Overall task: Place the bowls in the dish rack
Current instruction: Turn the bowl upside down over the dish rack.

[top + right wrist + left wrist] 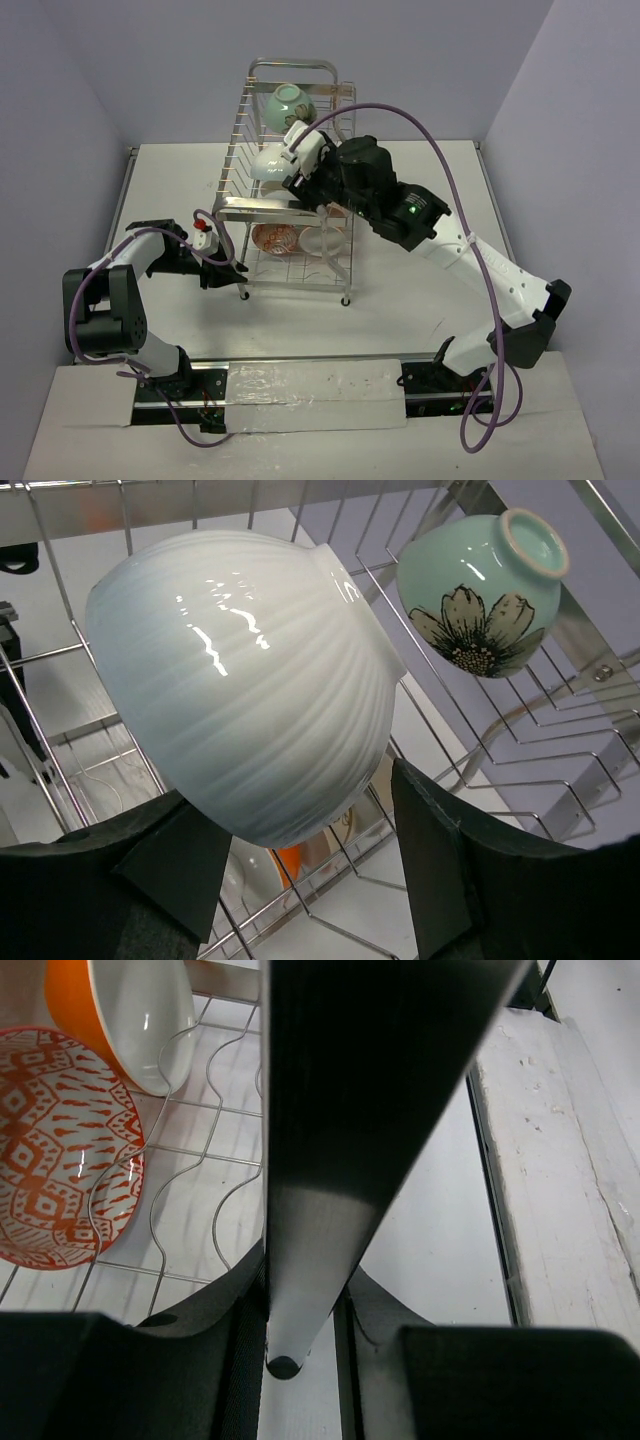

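Note:
The silver wire dish rack [236, 170] stands at the middle back of the table. On its upper tier a mint green flower bowl [288, 103] lies on its side, also in the right wrist view [480, 590]. My right gripper [287, 170] is open around a white ribbed bowl [240, 670] on the upper tier; the bowl rests against the left finger [170, 870], with a gap to the right one. My left gripper [300, 1330] is shut on the rack's front-left leg [330, 1160]. An orange-red patterned bowl [55, 1150] sits on the lower tier.
An orange bowl with a white inside [130, 1020] stands beside the patterned one on the lower tier. A taped strip [300, 385] runs along the near table edge. Walls close off the back and sides.

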Action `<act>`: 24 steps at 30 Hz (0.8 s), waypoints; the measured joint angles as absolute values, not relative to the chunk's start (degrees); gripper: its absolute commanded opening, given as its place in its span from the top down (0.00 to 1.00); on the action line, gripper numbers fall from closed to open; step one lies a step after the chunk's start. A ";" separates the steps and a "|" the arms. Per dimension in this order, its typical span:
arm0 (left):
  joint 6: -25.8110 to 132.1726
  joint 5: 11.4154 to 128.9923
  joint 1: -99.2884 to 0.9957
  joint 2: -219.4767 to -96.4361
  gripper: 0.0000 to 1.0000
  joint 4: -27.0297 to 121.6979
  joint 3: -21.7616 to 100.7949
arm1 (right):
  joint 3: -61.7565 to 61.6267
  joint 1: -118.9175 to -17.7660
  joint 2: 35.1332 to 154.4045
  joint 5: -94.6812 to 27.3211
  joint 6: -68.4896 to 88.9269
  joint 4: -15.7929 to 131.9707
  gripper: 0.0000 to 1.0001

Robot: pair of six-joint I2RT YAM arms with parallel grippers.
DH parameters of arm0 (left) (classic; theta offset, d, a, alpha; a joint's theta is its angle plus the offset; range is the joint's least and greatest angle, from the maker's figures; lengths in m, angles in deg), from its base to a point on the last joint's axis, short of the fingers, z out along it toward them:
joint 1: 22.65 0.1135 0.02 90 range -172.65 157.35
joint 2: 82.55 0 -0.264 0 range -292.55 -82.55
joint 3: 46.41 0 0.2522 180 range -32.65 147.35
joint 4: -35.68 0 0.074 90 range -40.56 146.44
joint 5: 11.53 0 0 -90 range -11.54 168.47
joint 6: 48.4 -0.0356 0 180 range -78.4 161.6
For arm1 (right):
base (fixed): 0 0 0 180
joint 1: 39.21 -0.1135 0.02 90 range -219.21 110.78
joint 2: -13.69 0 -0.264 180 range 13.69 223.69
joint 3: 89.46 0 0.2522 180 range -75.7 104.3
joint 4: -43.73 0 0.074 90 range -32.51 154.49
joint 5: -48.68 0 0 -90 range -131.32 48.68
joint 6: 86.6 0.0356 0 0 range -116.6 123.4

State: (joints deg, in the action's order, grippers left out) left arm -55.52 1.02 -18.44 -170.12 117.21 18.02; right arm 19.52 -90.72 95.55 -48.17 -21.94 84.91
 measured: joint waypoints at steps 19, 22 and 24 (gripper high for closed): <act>-50.41 1.36 -18.35 -169.36 1.00 114.60 17.56 | 21.05 -88.25 93.74 -37.90 -20.17 92.02 0.27; -50.10 1.28 -18.35 -169.36 1.00 114.34 17.50 | 20.83 -87.79 93.74 -36.39 -19.80 92.02 0.26; -49.95 1.26 -18.35 -169.36 1.00 114.21 17.48 | 20.18 -87.64 93.39 -35.65 -19.56 91.34 0.25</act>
